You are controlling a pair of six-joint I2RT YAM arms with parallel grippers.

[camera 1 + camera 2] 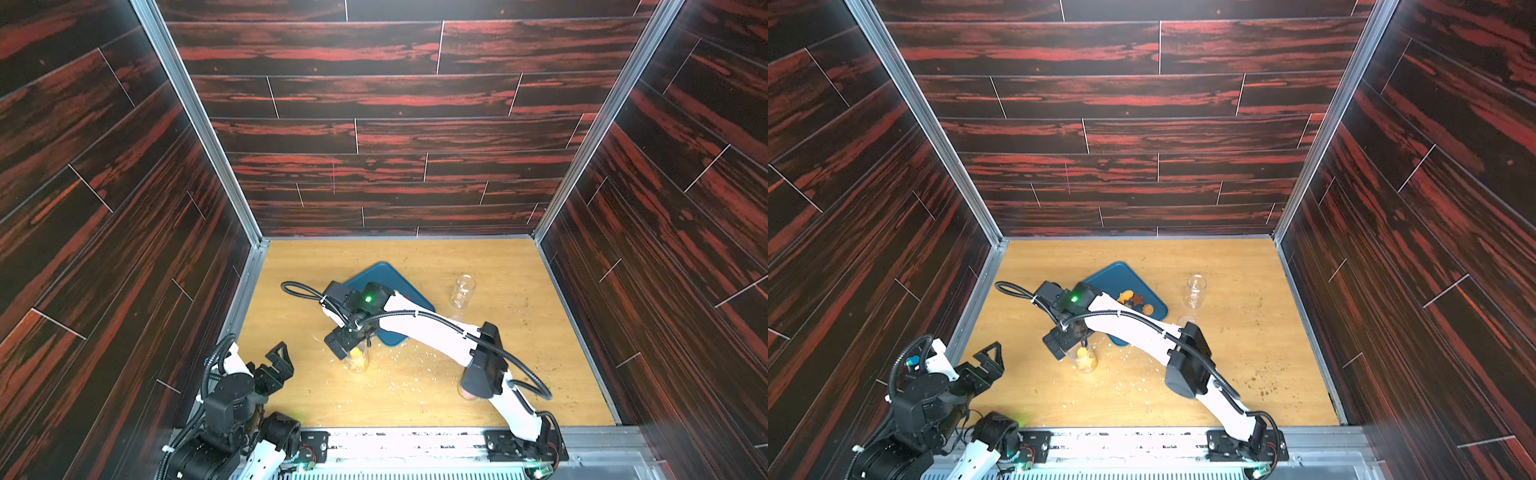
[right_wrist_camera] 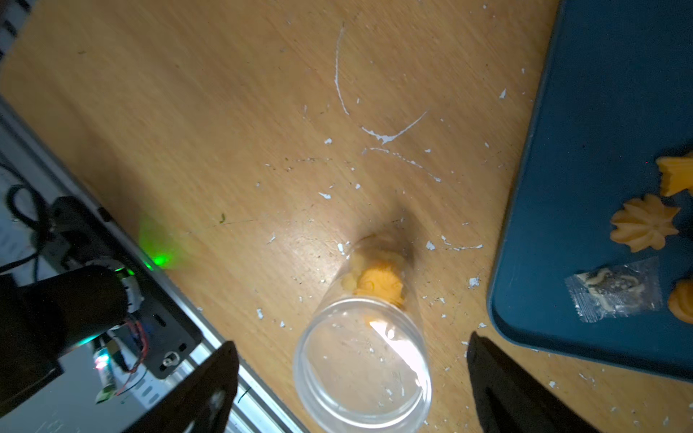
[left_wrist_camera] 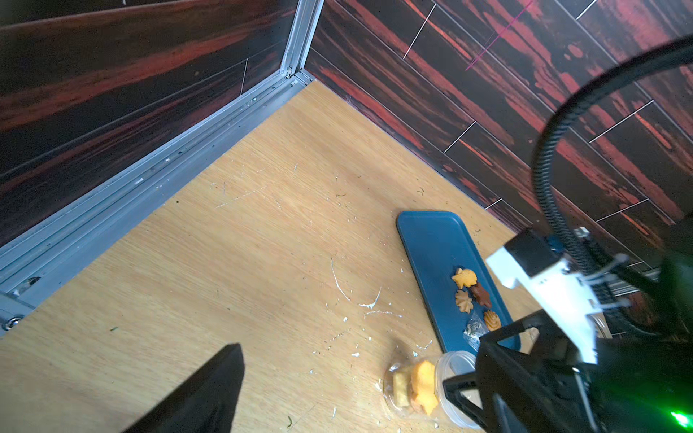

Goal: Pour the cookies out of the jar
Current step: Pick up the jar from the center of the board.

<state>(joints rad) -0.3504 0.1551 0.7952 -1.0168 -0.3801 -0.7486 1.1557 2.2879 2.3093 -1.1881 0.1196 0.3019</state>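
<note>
Right gripper hangs spread wide over a clear plastic jar just below the middle of the frame in both top views. Its two black fingers flank the jar's mouth in the right wrist view, clear of the rim on both sides and grasping nothing. The jar appears to stand upright on the wooden table, mouth toward the gripper. A few cookies, one orange and some pale yellow, lie at its bottom.

Just above the jar in the frame lies a blue tray, set at an angle and partly covered by the white right arm. Four other cookies sit together near one end of the tray: a yellow one, a brown star and two orange-yellow swirls. A small clear packet lies beside them. To the right of the tray in both top views stands a second clear jar, upright and apart from everything else. White flakes are scattered over the table around the first jar.

Left gripper hovers at the lower left of the frame, well apart from the jar, its jaws parted and empty.
</note>
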